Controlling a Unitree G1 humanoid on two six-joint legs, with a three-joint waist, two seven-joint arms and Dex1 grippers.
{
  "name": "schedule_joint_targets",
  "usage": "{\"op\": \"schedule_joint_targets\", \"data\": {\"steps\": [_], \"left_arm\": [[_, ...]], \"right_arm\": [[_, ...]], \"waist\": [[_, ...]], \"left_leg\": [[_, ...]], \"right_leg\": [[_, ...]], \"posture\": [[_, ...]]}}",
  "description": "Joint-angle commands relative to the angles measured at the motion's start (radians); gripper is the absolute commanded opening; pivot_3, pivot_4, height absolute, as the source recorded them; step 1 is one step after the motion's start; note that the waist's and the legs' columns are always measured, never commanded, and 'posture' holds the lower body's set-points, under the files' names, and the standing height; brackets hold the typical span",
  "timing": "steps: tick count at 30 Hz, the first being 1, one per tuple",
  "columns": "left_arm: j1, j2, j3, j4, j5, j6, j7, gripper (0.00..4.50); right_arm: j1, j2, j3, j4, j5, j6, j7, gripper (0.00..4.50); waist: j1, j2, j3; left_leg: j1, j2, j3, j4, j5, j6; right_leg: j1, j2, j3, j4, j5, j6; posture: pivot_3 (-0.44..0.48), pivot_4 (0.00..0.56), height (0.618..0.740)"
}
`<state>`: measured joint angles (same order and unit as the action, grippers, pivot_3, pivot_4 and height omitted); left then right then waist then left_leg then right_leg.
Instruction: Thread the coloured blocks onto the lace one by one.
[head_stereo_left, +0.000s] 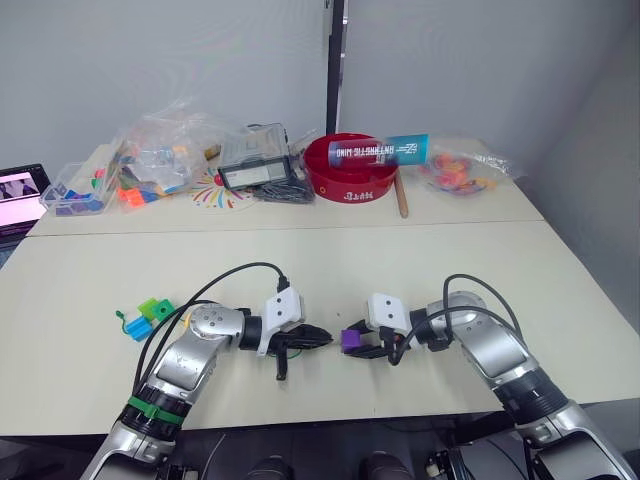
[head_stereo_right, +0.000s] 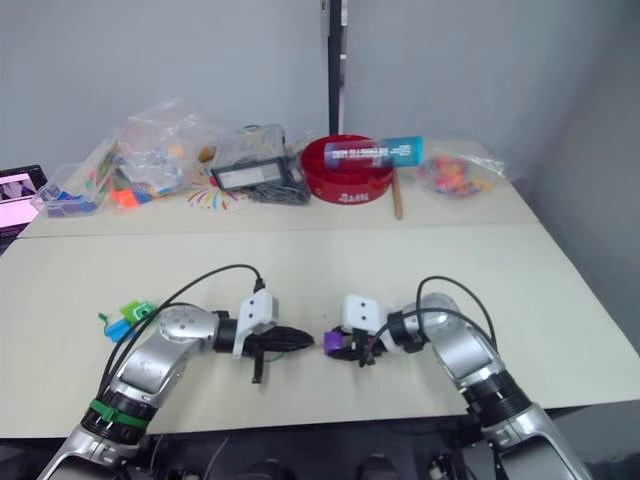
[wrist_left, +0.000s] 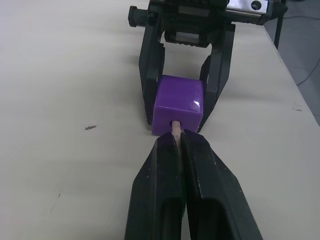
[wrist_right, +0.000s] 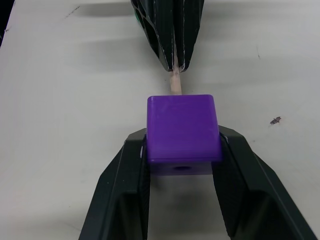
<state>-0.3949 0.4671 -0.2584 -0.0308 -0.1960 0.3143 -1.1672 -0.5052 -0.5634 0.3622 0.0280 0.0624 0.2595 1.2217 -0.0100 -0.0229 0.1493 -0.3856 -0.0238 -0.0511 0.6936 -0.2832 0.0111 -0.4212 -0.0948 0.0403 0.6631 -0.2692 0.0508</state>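
Pinching the lace's tip (wrist_left: 176, 131), left end effector (wrist_left: 176, 145) points it into right-clamped purple block (wrist_left: 178, 104).

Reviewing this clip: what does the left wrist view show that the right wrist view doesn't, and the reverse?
Left wrist view alone: the lace tip entering the hole in the purple block, and a dark speck on the table.
Right wrist view alone: the block's opposite hole, with no tip emerging.
Both: the left gripper shut on the tip, the right gripper clamping the block.
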Motion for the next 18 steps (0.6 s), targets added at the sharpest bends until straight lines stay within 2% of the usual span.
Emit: {"op": "schedule_joint_targets", "data": {"steps": [1,9,18], "left_arm": [[-0.03,-0.03,-0.046,-0.059,-0.039,0.021,-0.024,0.0],[-0.007,-0.05,-0.014,-0.069,-0.031,0.045,0.05,0.0],[0.029,-0.075,0.016,-0.037,-0.054,0.009,0.037,0.0]], "right_arm": [[-0.002,0.017,0.011,-0.036,0.008,0.009,-0.008,1.2],[0.01,0.038,-0.012,-0.073,0.041,0.073,-0.02,1.2],[0.025,0.051,-0.033,-0.104,0.066,0.108,-0.029,1.2]], "waist": [[0.0,0.0,0.0],[0.004,0.0,0.0],[0.004,0.0,0.0]], "left_leg": [[0.0,0.0,0.0,0.0,0.0,0.0],[0.0,0.0,0.0,0.0,0.0,0.0],[0.0,0.0,0.0,0.0,0.0,0.0]], "right_leg": [[0.0,0.0,0.0,0.0,0.0,0.0],[0.0,0.0,0.0,0.0,0.0,0.0],[0.0,0.0,0.0,0.0,0.0,0.0]], "posture": [[0.0,0.15,0.74],[0.0,0.15,0.74],[0.0,0.15,0.74]]}}
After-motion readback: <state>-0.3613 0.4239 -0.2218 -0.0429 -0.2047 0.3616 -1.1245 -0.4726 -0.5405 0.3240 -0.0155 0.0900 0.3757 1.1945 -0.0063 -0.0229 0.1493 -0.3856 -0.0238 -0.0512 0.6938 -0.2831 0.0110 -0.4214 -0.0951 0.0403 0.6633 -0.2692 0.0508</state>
